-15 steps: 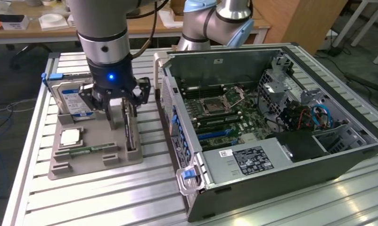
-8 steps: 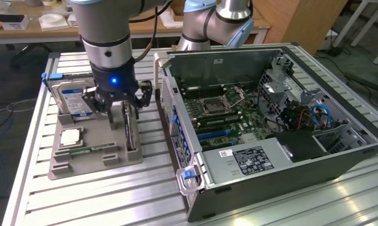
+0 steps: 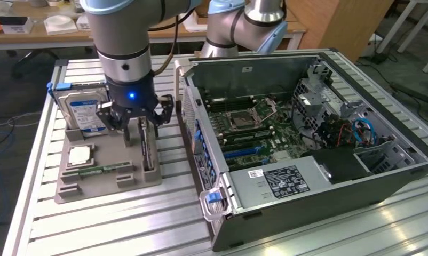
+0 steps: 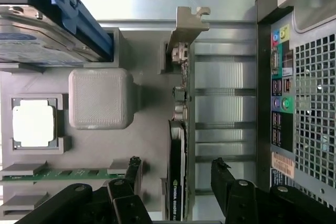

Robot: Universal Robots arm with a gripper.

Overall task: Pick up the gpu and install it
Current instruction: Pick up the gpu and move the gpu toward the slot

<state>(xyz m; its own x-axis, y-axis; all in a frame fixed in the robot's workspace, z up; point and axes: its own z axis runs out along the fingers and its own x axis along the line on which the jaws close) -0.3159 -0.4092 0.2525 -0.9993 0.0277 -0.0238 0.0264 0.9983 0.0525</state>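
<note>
At the exterior view's left, a hard drive (image 3: 86, 109) is seen standing at the back of a grey holder (image 3: 111, 184) on the slatted bench (image 3: 128, 224). A processor chip (image 3: 80, 154) and a memory stick (image 3: 93, 172) are laid in pockets nearer the front.

Along the holder's right-hand edge the gpu (image 3: 149, 154) is set on its long edge in a slot. The claw (image 3: 141, 133) hangs directly over it, released and spread wide. In the wrist view its fingers (image 4: 132, 169) are placed one on each side of the card, apart from it, so nothing is grasped. The card's silver bracket (image 4: 188, 22) is found at the far end of the slot.

Further right, the open computer case (image 3: 271, 224) lies on its side with the motherboard (image 3: 271, 128) exposed.

The task is judged barely begun: the claw is lined up, but the card is not yet gripped, lifted or installed.

The card is shown edge-on only, so its faces are hidden, and its lower edge is sunk in the holder. The receiving slot on the motherboard cannot be singled out with certainty.
</note>
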